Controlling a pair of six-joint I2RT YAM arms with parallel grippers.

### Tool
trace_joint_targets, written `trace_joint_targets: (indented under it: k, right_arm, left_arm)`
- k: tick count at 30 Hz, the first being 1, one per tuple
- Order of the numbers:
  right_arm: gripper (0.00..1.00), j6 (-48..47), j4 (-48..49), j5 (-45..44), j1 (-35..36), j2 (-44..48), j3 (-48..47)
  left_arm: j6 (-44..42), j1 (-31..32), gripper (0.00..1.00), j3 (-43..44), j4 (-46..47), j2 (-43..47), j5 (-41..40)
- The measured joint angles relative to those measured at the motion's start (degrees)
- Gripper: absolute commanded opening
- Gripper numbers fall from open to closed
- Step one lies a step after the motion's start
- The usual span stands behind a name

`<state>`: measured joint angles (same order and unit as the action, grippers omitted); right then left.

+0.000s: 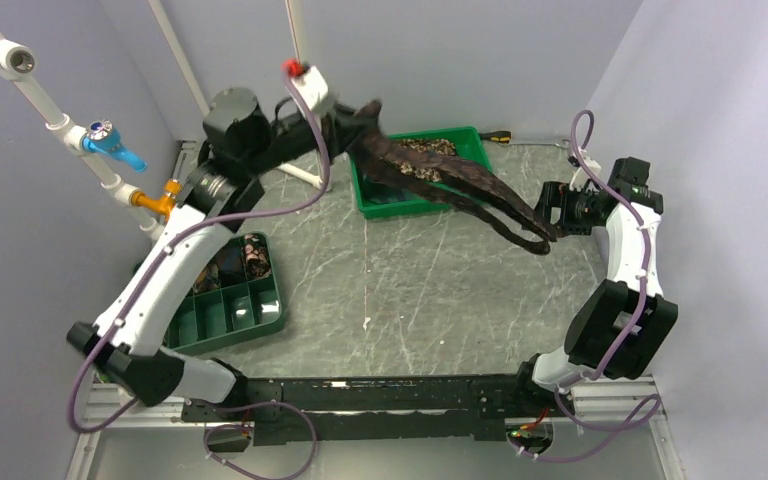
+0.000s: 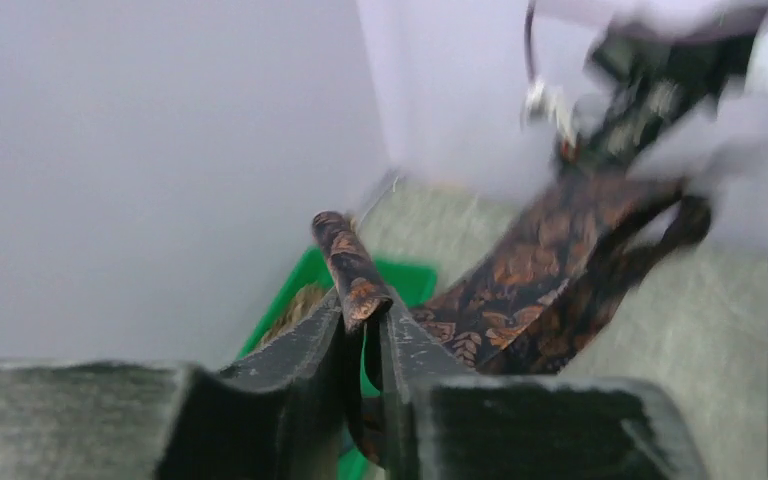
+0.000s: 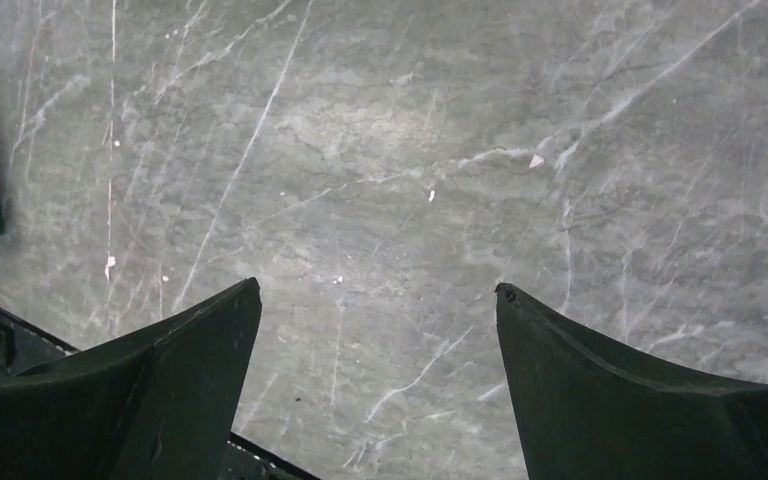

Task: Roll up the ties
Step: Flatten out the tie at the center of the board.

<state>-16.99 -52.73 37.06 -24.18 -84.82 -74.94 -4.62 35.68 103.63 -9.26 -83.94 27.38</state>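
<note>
The left gripper (image 2: 363,305) is pressed together on a fold of a long dark brown patterned fabric necktie (image 2: 545,260). It holds the necktie in the air above the rectangular green plastic bin (image 1: 380,207) at the table's far side, where more tan-and-brown mottled ties (image 1: 428,148) lie. The necktie sags across towards the right gripper (image 3: 378,292), whose fingers are spread with only the grey marbled table (image 3: 410,150) between them. Its hanging end seems just beside that gripper; touching or not, I cannot tell.

The lifted tie (image 1: 460,185) bars the back right; the middle table (image 1: 410,300) lies open.
</note>
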Motion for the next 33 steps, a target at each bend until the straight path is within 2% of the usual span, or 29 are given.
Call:
trace_joint_targets:
  k: [2, 3, 4, 7, 9, 11, 14, 17, 19, 23, 29, 33]
  right_arm:
    - [0.88, -1.1, -0.2, 0.5, 0.0, 0.0, -0.4]
    - [0.88, -1.8, -0.5, 0.5, 0.0, 0.0, -0.4]
    - [0.88, -2.5, -0.9, 0.5, 0.0, 0.0, -0.4]
    - [0.87, -4.8, -2.1, 0.3, 0.0, 0.1, -0.3]
    - [0.87, -6.5, -3.0, -0.3, 0.0, 0.1, -0.2]
    - [0.86, -8.0, -3.4, -0.9, 0.4, 0.1, 0.2]
    - [0.84, -10.5, -4.0, -1.7, 2.1, 0.4, 1.9]
    - [0.83, -13.0, -4.2, -3.0, 7.2, 1.4, 5.2]
    - [0.82, -14.6, -3.8, -3.8, 12.6, 2.6, 7.6]
    - [0.79, -17.3, -3.7, -4.2, 23.8, 5.3, 10.4]
    - [0.71, -21.1, -2.5, -4.8, 33.9, 6.3, 15.4]
    - [0.71, -23.3, -0.2, -9.0, 39.9, 9.0, 25.4]
  left_arm:
    - [-3.7, -5.6, 0.54, -9.7, -0.9, 5.6, 3.4]
    - [-6.5, -6.3, 0.69, -15.0, -3.0, 7.8, 4.4]
    - [-9.5, -6.3, 0.76, -19.2, -5.1, 9.0, 4.9]
    - [-17.6, -6.5, 0.79, -31.6, -11.5, 10.0, 4.8]
    - [-21.6, -8.8, 0.81, -40.6, -16.4, 9.2, 3.1]
    - [-23.6, -11.5, 0.85, -45.5, -20.0, 8.4, 2.0]
    - [-25.2, -14.5, 0.80, -47.3, -23.1, 8.3, 1.3]
    - [-26.3, -14.6, 0.75, -46.8, -22.8, 8.6, 3.0]
    - [-27.7, -14.6, 0.78, -46.7, -22.7, 8.6, 5.5]
    - [-31.3, -13.7, 0.78, -47.5, -21.3, 8.9, 11.3]
    - [-36.6, -4.7, 0.76, -52.4, -17.7, 10.1, 11.5]
    - [-36.8, -1.7, 0.76, -53.3, -17.1, 10.1, 11.3]
